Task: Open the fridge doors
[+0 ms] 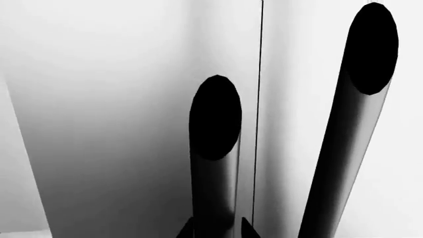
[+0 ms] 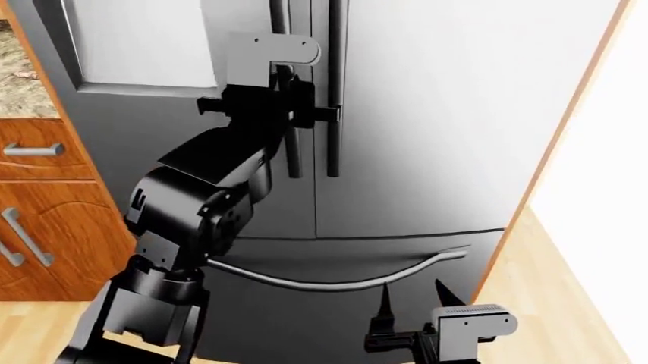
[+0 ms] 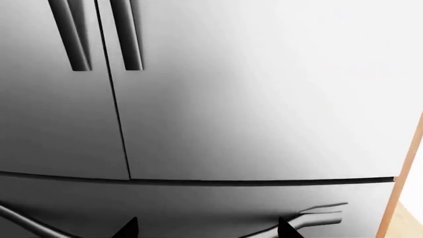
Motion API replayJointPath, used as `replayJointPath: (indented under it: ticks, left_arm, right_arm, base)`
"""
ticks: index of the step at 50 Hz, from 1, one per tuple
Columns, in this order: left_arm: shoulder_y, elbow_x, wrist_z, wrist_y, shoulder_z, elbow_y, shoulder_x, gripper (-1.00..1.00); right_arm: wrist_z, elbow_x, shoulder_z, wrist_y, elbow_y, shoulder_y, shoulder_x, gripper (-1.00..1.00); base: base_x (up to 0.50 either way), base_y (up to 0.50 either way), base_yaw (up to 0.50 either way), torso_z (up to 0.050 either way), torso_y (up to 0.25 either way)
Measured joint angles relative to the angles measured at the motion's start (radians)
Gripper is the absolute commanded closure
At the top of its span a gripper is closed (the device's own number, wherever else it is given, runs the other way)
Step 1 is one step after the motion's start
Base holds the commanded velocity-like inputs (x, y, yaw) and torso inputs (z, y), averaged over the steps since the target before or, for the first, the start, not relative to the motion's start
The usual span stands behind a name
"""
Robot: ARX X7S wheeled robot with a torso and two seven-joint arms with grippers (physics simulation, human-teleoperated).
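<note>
The fridge doors stand closed with a thin seam between them: the left door (image 2: 102,144) and the right door (image 2: 435,114). Their black bar handles (image 2: 294,163) (image 2: 335,152) run side by side along the seam. My left gripper (image 2: 296,106) is raised to the left door's handle (image 1: 215,148). Its fingertips (image 1: 185,230) sit tight on both sides of that bar, so my left gripper (image 1: 216,229) is shut on it. The other handle (image 1: 350,148) is free. My right gripper (image 2: 415,299) (image 3: 206,228) hangs low and open, holding nothing, facing the doors (image 3: 264,99).
A wide drawer front (image 3: 198,203) with a curved handle (image 2: 344,280) lies below the doors, just ahead of my right gripper. Brown wooden cabinets (image 2: 51,227) stand at the left under a stone counter (image 2: 20,83). A wooden side panel (image 2: 567,129) borders the fridge on the right.
</note>
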Motion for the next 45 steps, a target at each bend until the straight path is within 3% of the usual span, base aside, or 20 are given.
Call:
replayJointPath:
  ticks: [20,33,45]
  left_arm:
    - [0.097,-0.171,-0.038,-0.169,-0.053,0.306,-0.114,1.00]
    - [0.157,-0.333,0.086,-0.239,-0.172,0.428,-0.224,1.00]
    - [0.180,-0.396,0.228,-0.191,-0.213,0.399,-0.289,1.00]
  right_arm:
    - [0.013,-0.001,-0.016,-0.006,-0.006,-0.001,0.010,-1.00]
    - [0.024,0.000,-0.025,-0.003,-0.010,-0.003,0.015,-1.00]
    - [0.031,0.005,-0.033,-0.004,0.003,-0.002,0.016,-1.00]
  base:
    - [0.00,0.00,0.00,0.000,0.000]
    - [0.00,0.00,0.00,0.000,0.002]
    - [0.00,0.00,0.00,0.000,0.001]
